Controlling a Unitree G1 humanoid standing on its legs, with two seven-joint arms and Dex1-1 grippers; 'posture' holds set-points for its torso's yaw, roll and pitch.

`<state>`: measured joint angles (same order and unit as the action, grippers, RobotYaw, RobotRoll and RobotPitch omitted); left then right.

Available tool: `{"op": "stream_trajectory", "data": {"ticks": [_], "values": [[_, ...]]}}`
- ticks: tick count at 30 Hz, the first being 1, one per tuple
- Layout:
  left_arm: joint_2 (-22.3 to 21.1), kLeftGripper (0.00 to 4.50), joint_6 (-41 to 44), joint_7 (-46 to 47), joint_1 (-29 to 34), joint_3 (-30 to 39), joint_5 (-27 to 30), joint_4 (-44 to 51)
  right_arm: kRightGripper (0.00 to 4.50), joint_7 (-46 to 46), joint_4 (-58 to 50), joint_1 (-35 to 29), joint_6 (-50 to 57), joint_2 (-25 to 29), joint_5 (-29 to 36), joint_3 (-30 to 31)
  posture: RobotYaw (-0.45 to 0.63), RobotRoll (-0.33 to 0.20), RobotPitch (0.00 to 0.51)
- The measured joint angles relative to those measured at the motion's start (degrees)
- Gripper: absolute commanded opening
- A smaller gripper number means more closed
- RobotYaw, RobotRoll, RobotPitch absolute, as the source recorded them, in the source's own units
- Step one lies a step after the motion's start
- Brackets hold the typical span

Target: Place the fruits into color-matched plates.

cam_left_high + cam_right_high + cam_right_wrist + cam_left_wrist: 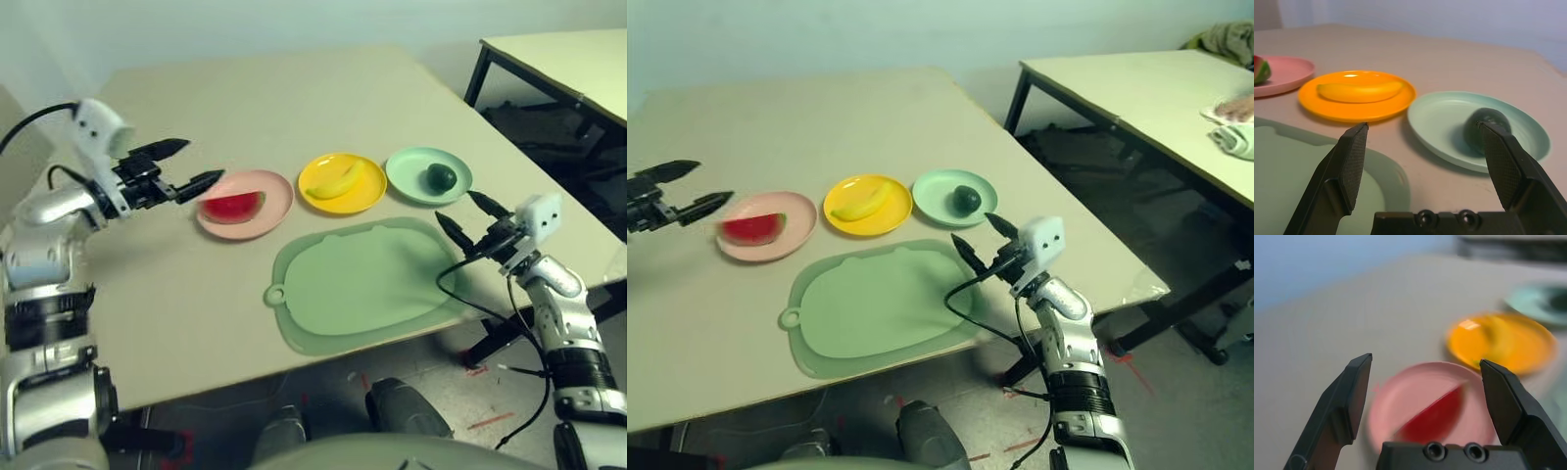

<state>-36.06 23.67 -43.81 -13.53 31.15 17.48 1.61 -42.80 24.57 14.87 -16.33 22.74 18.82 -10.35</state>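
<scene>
Three plates stand in a row across the table. The pink plate (277, 201) holds the red watermelon wedge (232, 207). On the yellow plate (369, 195) lies the banana (336, 181). The dark avocado (441, 177) rests in the mint green plate (409, 166). My left gripper (192, 165) hovers open just left of the pink plate, nothing between its fingers. My right gripper (471, 216) is open too, low near the table's right edge, a little in front of the green plate and empty.
A pale green cutting board (362, 284) with a small ring handle lies bare in front of the plates. A second table (1136, 88) stands to the right, with a person's hand (1236, 106) on it. The table's front edge runs close to the board.
</scene>
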Motion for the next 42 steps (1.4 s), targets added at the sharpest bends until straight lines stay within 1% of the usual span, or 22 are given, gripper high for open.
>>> {"op": "stream_trajectory", "data": {"ticks": [2,5,7,9,13,16,17,20,22,25,27,30,34,38,42], "values": [[4.72,4.47,-0.01,4.49,5.32,1.20,0.66,2.93,4.50,-0.53,2.88,0.54,-2.91,0.09,-0.04,-0.45,-0.14,0.000,0.052],[11.87,4.47,-1.30,9.96,13.31,0.37,0.64,6.45,4.50,-1.63,5.30,0.72,-5.60,0.09,-0.10,-0.54,-0.14,0.000,0.054],[15.05,4.47,-2.15,12.13,16.42,-1.59,0.46,6.67,4.50,-1.92,6.05,0.67,-6.19,-0.05,-0.09,-0.53,-0.14,0.000,0.052],[16.81,4.47,-3.75,13.81,17.85,-3.23,0.17,6.71,4.50,-2.26,6.22,0.45,-6.72,-0.16,-0.08,-0.53,-0.13,0.000,0.052],[17.13,4.47,-6.85,15.17,18.99,-5.59,-0.67,6.63,4.50,-2.09,7.14,0.01,-7.19,-0.33,-0.44,-0.52,-0.12,0.000,0.053],[17.08,4.47,-9.93,15.67,18.99,-6.53,-1.04,4.61,4.50,-0.47,7.84,0.02,-7.84,-0.34,-1.20,-0.53,-0.12,0.000,0.059],[17.07,4.47,-10.75,15.70,18.99,-6.89,-1.14,3.68,4.50,0.28,7.97,0.03,-8.01,-0.34,-1.35,-0.57,-0.10,0.000,0.072],[17.06,4.47,-13.54,15.75,18.44,-8.48,-1.67,0.44,4.50,4.95,8.67,0.03,-8.58,0.18,-3.59,-1.14,-0.09,0.000,0.075],[17.32,4.47,-14.71,15.95,17.86,-9.79,-1.87,-0.58,4.50,8.42,9.67,-0.07,-8.57,0.92,-4.28,-2.53,-0.11,0.000,0.075],[19.12,4.47,-15.63,17.22,17.10,-11.37,-1.87,-0.64,4.50,10.81,11.38,-0.16,-8.36,3.38,-4.17,-4.87,-0.13,0.000,0.076],[19.99,4.47,-15.64,17.93,17.09,-12.90,-1.89,-0.62,4.50,10.50,13.37,-0.15,-8.36,5.04,-3.84,-5.83,-0.13,0.000,0.084],[21.24,4.47,-15.64,18.64,17.19,-15.48,-2.06,-0.05,4.50,8.58,18.16,0.55,-8.30,6.83,-2.93,-6.93,-0.13,0.000,0.077],[21.77,4.47,-15.67,20.90,17.16,-16.48,-2.17,1.66,4.50,4.56,24.71,2.84,-8.29,9.48,-0.99,-8.98,-0.12,0.000,0.074],[21.95,4.47,-15.79,23.86,16.11,-16.49,-2.47,2.71,4.50,-0.16,29.18,4.80,-8.39,10.07,0.64,-10.26,-0.12,0.000,0.070],[23.47,4.47,-16.30,26.61,15.84,-16.91,-3.46,4.24,4.50,-2.55,32.58,7.11,-8.57,10.71,1.02,-10.99,-0.11,0.000,0.072]]}}
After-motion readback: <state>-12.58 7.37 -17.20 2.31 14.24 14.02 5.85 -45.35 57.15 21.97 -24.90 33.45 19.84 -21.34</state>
